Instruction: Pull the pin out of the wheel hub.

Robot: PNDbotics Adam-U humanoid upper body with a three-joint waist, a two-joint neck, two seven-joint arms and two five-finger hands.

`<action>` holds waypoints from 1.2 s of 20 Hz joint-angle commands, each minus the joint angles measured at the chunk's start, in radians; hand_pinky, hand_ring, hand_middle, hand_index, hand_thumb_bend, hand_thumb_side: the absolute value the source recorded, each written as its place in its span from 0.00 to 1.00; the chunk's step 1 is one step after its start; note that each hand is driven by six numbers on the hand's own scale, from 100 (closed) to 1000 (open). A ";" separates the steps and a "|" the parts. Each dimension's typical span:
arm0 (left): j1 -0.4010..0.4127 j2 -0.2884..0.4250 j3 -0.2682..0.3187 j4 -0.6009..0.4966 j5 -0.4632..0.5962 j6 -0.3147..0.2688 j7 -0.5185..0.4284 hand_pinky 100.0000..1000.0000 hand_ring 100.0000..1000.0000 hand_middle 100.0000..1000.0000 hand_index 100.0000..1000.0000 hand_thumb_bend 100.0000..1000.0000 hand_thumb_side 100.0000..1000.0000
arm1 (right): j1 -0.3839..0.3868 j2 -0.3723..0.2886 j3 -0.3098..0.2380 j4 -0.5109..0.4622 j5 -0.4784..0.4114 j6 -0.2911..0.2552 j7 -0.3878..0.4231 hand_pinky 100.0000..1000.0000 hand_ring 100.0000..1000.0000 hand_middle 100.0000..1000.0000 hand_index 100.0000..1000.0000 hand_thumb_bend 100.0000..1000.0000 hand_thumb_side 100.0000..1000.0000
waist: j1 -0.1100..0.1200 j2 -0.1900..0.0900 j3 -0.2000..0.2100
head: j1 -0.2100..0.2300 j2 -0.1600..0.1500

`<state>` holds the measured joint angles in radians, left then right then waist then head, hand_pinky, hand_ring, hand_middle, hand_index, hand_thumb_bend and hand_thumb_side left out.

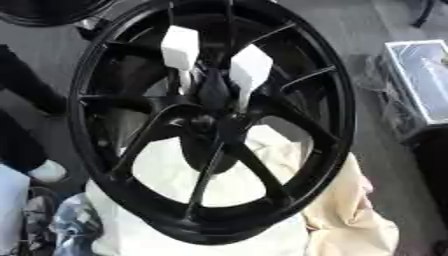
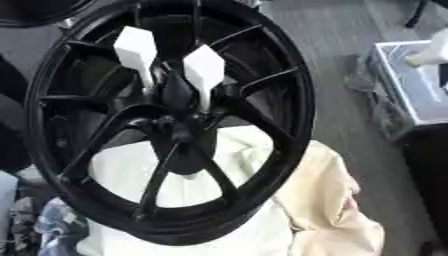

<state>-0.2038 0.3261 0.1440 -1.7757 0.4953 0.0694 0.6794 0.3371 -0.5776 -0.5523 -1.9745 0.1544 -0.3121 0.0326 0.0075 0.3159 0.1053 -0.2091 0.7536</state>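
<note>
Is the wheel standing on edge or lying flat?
Flat, face up: the black wheel lies on the cream cloth, spokes facing the camera. White block-headed pins stand up out of its hub.

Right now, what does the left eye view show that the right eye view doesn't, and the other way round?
Left only: a pale rounded shape at the left edge, beside the rim. Right only: a pale object above the silver case. Both: the black spoked wheel, two white blocks above its hub, and cream cloth beneath. Neither shows a hand.
</note>
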 commanded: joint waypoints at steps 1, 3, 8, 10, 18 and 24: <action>-0.011 0.012 -0.002 -0.025 -0.021 0.000 -0.012 0.61 0.68 0.73 0.73 0.12 0.91 | 0.010 0.072 -0.009 -0.025 0.052 -0.020 0.020 1.00 0.79 0.77 0.94 0.00 0.09 | 0.002 -0.026 -0.002 | 0.012 -0.012; -0.012 0.012 -0.004 -0.028 -0.025 0.002 -0.015 0.61 0.68 0.73 0.73 0.12 0.90 | 0.013 0.104 -0.013 -0.026 0.053 -0.010 0.016 1.00 0.80 0.80 0.96 0.00 0.22 | 0.005 -0.026 -0.003 | 0.015 -0.012; -0.017 0.012 -0.007 -0.030 -0.026 0.004 -0.022 0.61 0.68 0.73 0.73 0.12 0.90 | 0.007 0.138 -0.015 -0.026 0.028 0.008 -0.006 1.00 0.80 0.81 0.97 0.00 0.44 | 0.011 -0.026 -0.005 | 0.015 -0.010; -0.018 0.013 -0.009 -0.030 -0.026 0.005 -0.024 0.61 0.68 0.73 0.73 0.12 0.90 | 0.003 0.139 -0.014 -0.026 0.009 0.011 -0.015 1.00 0.79 0.81 0.97 0.00 0.45 | 0.012 -0.025 -0.005 | 0.015 -0.010; -0.021 0.015 -0.011 -0.032 -0.024 0.007 -0.028 0.61 0.68 0.73 0.73 0.12 0.90 | -0.007 0.134 -0.014 -0.026 -0.024 0.059 -0.035 1.00 0.79 0.79 0.95 0.00 0.13 | 0.012 -0.021 -0.006 | 0.014 -0.003; -0.028 0.015 -0.020 -0.038 -0.029 0.010 -0.038 0.61 0.68 0.73 0.73 0.12 0.90 | -0.048 0.124 0.032 -0.026 -0.184 0.044 -0.089 1.00 0.73 0.68 0.86 0.00 0.33 | 0.013 -0.020 -0.004 | 0.016 -0.012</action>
<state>-0.2212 0.3239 0.1239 -1.7929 0.4748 0.0794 0.6467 0.2887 -0.4264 -0.5222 -1.9770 0.0089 -0.2646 -0.0425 0.0216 0.3139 0.1009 -0.1951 0.7531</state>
